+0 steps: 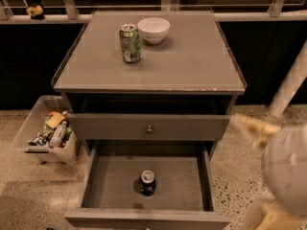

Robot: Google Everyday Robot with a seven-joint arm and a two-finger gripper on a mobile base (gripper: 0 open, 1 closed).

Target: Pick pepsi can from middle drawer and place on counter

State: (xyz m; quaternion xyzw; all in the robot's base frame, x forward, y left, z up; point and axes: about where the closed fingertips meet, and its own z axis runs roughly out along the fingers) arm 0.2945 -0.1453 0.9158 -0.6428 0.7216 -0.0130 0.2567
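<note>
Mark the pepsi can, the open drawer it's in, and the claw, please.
pepsi can (147,184): camera view, its dark blue side.
middle drawer (112,181): camera view, bare floor left of the can.
claw (253,128): camera view, pale tip, outside the drawer to its right.

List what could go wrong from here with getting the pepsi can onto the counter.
The gripper, low at the right outside the middle drawer, may clip its right wall or the drawer front above while reaching the pepsi can. On the counter, the green can and white bowl could get bumped.
</note>
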